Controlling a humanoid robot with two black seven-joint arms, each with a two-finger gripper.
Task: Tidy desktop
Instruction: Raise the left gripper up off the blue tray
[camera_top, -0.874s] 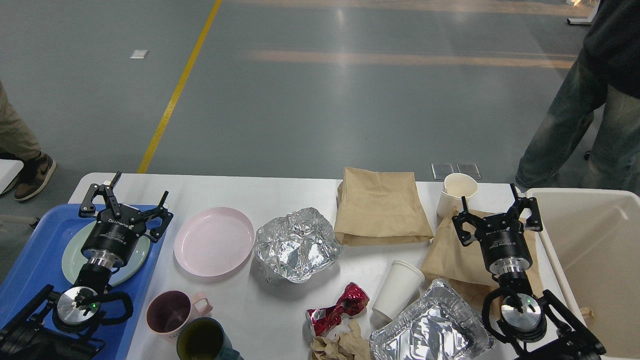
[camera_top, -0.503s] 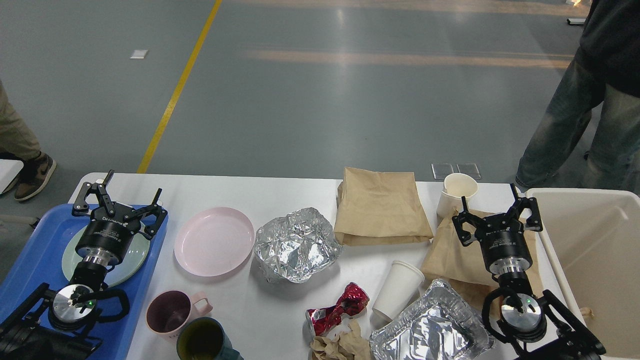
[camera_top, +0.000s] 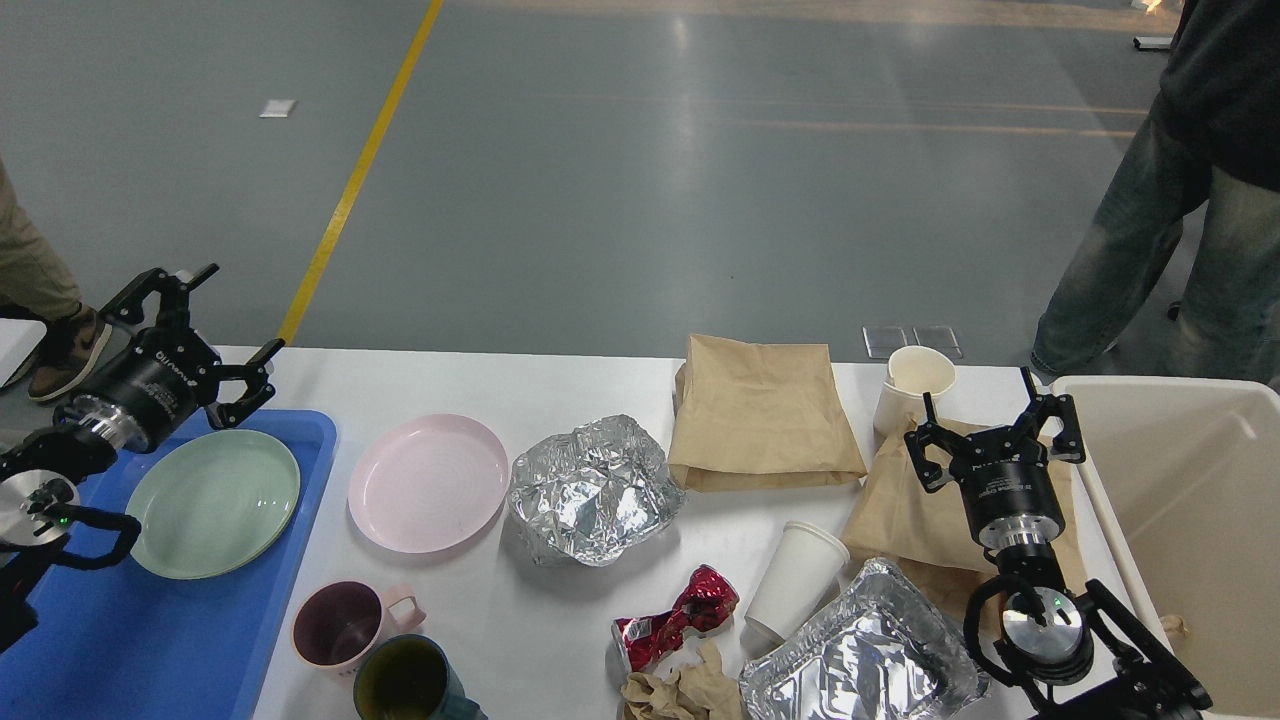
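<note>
— What writing can we read?

— Only white lettering on the collars of our left gripper (camera_top: 195, 320) and right gripper (camera_top: 995, 425), too small to make out. The crushed red can (camera_top: 675, 618) shows no legible label.

— How do our fingers stand?

— Both pairs are spread apart, holding nothing. The left hangs above the blue tray's (camera_top: 150, 640) far corner; the right above a brown paper bag (camera_top: 915, 510).

— And the desktop (camera_top: 560, 385)?

— It spans the view below us, between tray and beige bin (camera_top: 1190, 520).
</note>
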